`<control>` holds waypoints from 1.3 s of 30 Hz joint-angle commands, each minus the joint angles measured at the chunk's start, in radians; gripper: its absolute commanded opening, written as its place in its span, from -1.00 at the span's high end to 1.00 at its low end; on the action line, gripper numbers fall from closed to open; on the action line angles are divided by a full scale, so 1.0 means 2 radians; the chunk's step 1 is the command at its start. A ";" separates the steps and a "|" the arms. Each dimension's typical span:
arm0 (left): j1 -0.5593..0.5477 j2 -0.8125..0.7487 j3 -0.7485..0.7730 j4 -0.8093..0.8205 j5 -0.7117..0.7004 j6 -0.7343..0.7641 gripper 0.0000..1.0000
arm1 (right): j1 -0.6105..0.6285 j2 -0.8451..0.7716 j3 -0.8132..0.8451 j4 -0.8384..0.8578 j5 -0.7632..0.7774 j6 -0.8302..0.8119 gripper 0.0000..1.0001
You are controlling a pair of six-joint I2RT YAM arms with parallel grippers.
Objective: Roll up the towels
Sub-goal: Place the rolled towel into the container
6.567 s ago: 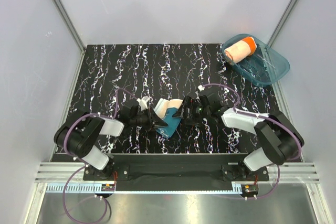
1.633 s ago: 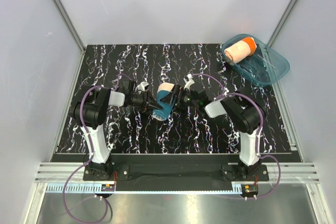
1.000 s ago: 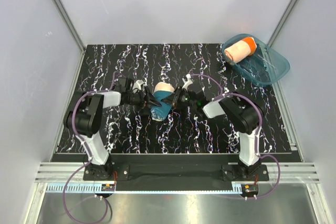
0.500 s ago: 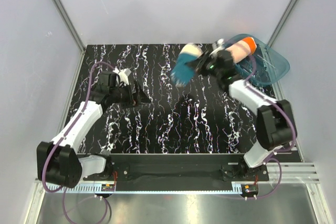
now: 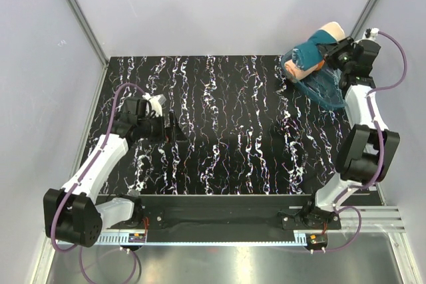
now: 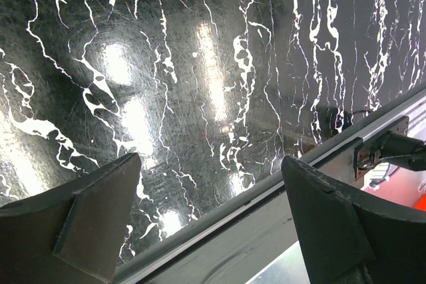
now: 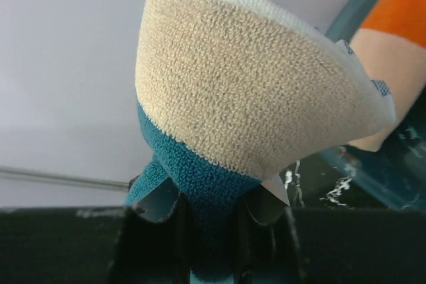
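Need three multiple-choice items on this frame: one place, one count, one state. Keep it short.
1. Where is the orange towel?
A) in the tub
B) mid-table
C) hanging off the table edge

2. How many towels show?
A) one
B) two
C) three

3. The left claw is:
A) shut on a towel
B) open, empty
C) shut, empty

Answers:
1 A, its roll lies inside the tub.
2 B, the orange one plus the teal towel pinched in the right claw.
3 B, it is spread wide with nothing inside.

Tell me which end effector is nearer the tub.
Right. The right end effector is at the tub's far edge, gripping the teal towel. The left end effector is open over the table's left side, far from it.
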 commanded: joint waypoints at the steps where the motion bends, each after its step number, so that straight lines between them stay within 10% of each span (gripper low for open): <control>1: -0.004 -0.017 -0.005 0.009 -0.007 0.011 -0.86 | -0.023 0.036 0.036 0.039 -0.023 0.012 1.00; 20: -0.030 -0.001 -0.011 0.010 -0.023 0.005 -0.87 | -0.074 0.221 0.074 0.121 -0.066 -0.006 1.00; 39: -0.044 -0.007 -0.012 0.010 -0.040 -0.001 -0.86 | -0.082 0.346 0.146 0.001 -0.081 -0.034 0.73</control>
